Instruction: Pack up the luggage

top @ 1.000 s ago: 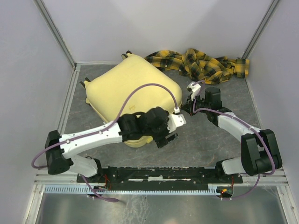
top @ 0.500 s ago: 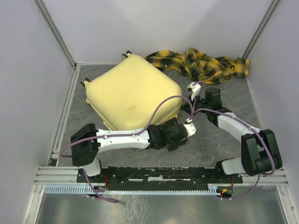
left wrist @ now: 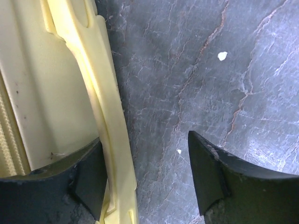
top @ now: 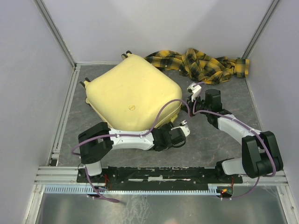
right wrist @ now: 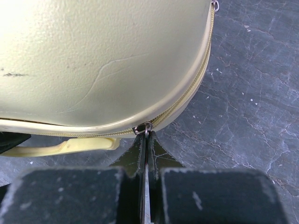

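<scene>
The luggage (top: 133, 95) is a pale-yellow hard-shell suitcase lying flat and closed on the dark mat. My left gripper (top: 181, 132) is low at its near right side, open. In the left wrist view (left wrist: 147, 172) the yellow handle (left wrist: 100, 107) runs between the fingers, close against the left finger (left wrist: 88, 179). My right gripper (top: 189, 106) is at the suitcase's right corner. In the right wrist view (right wrist: 146, 140) it is shut on the metal zipper pull (right wrist: 146, 128) at the zip seam under the shell (right wrist: 93, 60).
A yellow-and-black plaid cloth (top: 201, 63) lies crumpled at the back right against the wall. White walls close in the left, back and right sides. A second zipper pull (right wrist: 215, 5) hangs further along the seam. The arms' base rail (top: 159, 173) runs along the near edge.
My left arm has come down off the suitcase top and swung low to the mat at the suitcase's near right side. The right gripper has barely moved.
</scene>
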Action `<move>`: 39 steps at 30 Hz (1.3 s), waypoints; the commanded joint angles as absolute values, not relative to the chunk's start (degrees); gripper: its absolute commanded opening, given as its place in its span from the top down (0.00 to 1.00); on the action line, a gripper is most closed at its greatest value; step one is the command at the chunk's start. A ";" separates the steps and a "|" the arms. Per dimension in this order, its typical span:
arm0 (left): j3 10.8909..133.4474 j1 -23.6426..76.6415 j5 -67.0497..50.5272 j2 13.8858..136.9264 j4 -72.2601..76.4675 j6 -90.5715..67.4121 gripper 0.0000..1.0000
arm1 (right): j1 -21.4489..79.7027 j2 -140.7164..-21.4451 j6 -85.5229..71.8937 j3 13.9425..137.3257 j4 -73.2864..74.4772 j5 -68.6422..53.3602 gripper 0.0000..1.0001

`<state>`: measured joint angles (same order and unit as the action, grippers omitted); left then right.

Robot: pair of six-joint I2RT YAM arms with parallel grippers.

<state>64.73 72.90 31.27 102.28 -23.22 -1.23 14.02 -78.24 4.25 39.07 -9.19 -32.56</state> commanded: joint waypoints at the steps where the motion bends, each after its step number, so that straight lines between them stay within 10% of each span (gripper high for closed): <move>1: 62.17 70.00 24.59 103.40 -22.35 -4.55 0.34 | 14.59 -75.10 3.96 39.39 -15.64 -33.46 0.98; 8: 54.80 70.01 20.87 97.46 -20.67 5.69 0.97 | 14.48 -73.10 8.35 38.67 -13.73 -30.19 0.98; 24: 33.37 69.97 4.63 69.46 -24.52 35.27 0.97 | 13.11 -60.60 23.01 31.52 -4.60 -28.45 0.98; 39: 25.09 69.97 -4.96 57.41 -35.10 56.28 0.97 | 13.14 -72.67 14.99 40.74 -14.10 -35.45 0.98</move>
